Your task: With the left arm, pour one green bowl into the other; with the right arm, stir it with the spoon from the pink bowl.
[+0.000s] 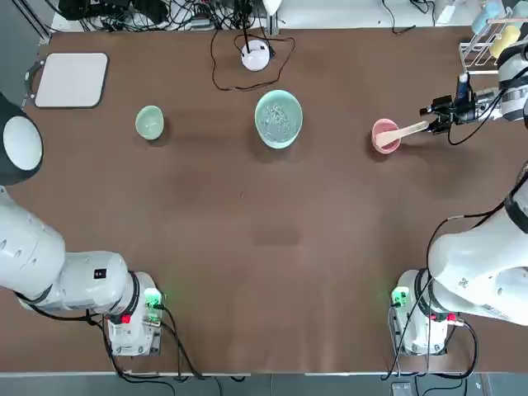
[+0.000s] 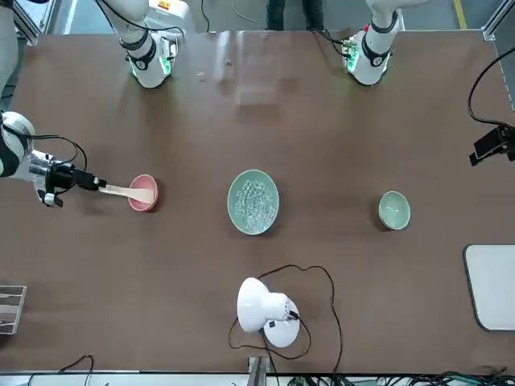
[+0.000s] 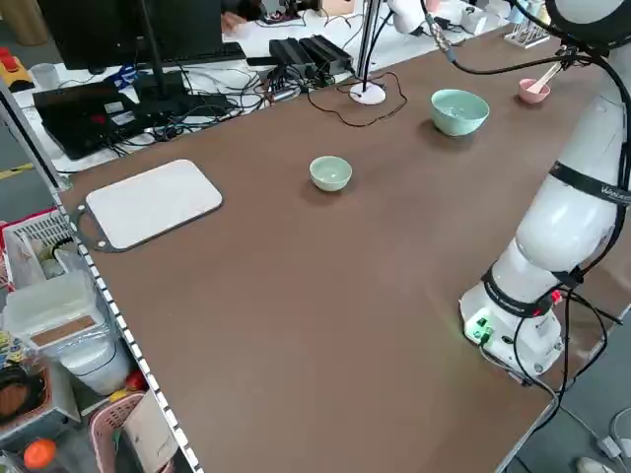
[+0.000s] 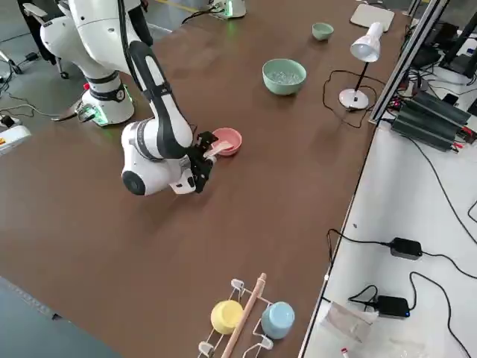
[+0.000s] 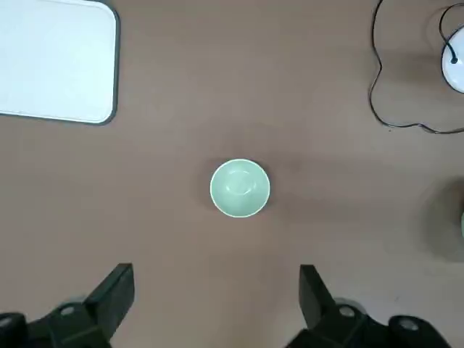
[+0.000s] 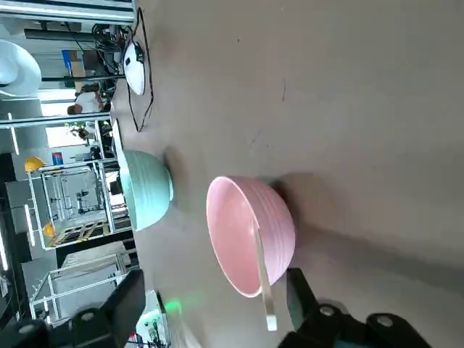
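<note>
My spread right gripper is at the flat beige wood-like spoon leaning in the small round pink bowl, far right, having just let go of its handle, and my spread left gripper hangs left.

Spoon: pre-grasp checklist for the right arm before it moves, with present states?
1. Spoon in pink bowl, handle sticking out over the rim toward the right gripper: ok.
2. Right jaws open: ok.
3. Spoon between the right jaws: cannot tell; the handle end lies nearer one jaw in the wrist view, with no grip shown.
4. Left gripper holding small green bowl: not ok; jaws open, bowl standing on the table.
5. Large green bowl upright, speckled bits inside: ok.
6. Small bowl's contents ready to pour: not ok; it looks empty.
</note>
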`<action>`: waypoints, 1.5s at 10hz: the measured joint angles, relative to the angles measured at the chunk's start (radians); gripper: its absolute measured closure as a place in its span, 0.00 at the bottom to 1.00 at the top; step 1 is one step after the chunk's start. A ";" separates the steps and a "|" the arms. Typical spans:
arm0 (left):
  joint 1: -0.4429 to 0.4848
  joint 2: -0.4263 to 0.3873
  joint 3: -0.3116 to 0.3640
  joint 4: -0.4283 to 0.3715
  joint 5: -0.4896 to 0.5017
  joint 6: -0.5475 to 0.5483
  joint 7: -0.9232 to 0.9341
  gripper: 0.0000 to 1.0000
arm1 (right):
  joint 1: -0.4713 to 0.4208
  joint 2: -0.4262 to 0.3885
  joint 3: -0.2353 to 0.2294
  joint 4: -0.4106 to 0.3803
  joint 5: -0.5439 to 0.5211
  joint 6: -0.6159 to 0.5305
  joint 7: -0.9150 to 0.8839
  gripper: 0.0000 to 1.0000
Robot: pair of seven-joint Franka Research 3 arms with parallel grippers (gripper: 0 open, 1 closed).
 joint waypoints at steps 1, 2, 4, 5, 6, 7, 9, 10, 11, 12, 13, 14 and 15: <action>0.000 0.000 0.000 0.000 0.000 0.000 0.000 0.00 | 0.000 0.006 0.000 0.010 0.000 0.000 -0.001 0.08; 0.000 0.000 0.001 0.000 0.000 0.000 0.000 0.00 | 0.000 0.008 0.000 0.018 0.000 0.000 -0.002 0.04; 0.002 0.000 0.004 0.000 0.000 0.000 0.000 0.00 | 0.002 0.008 0.001 0.033 0.000 0.000 -0.002 0.01; 0.002 0.000 0.004 0.000 0.000 0.000 0.000 0.00 | 0.007 0.008 0.003 0.044 0.000 0.000 -0.001 0.00; 0.002 0.000 0.004 0.000 0.000 0.000 0.000 0.00 | 0.010 0.008 0.004 0.050 -0.002 0.000 -0.001 0.00; 0.001 0.000 0.004 0.000 0.000 0.000 0.000 0.00 | 0.011 0.009 0.004 0.056 -0.015 0.000 0.001 0.00; -0.001 0.000 -0.002 0.001 0.000 0.000 0.000 0.00 | 0.011 0.008 0.004 0.098 -0.085 -0.002 0.061 0.00; -0.001 0.000 -0.004 0.002 0.000 0.000 0.000 0.00 | 0.013 0.006 0.006 0.130 -0.127 -0.005 0.108 0.00; -0.002 0.000 -0.005 0.003 0.000 0.000 0.000 0.00 | 0.017 -0.002 0.007 0.157 -0.169 -0.008 0.135 0.00; -0.003 -0.001 -0.006 0.004 0.000 0.000 0.000 0.00 | 0.028 -0.022 0.008 0.173 -0.211 -0.008 0.153 0.00; -0.004 -0.001 -0.008 0.004 -0.001 0.000 0.000 0.00 | 0.041 -0.053 0.008 0.179 -0.274 0.001 0.177 0.00; -0.004 -0.001 -0.009 0.004 -0.001 0.000 0.000 0.00 | 0.055 -0.090 0.008 0.182 -0.355 0.016 0.205 0.00; -0.004 -0.001 -0.009 0.004 -0.001 0.000 0.000 0.00 | 0.066 -0.128 0.008 0.184 -0.417 0.028 0.227 0.00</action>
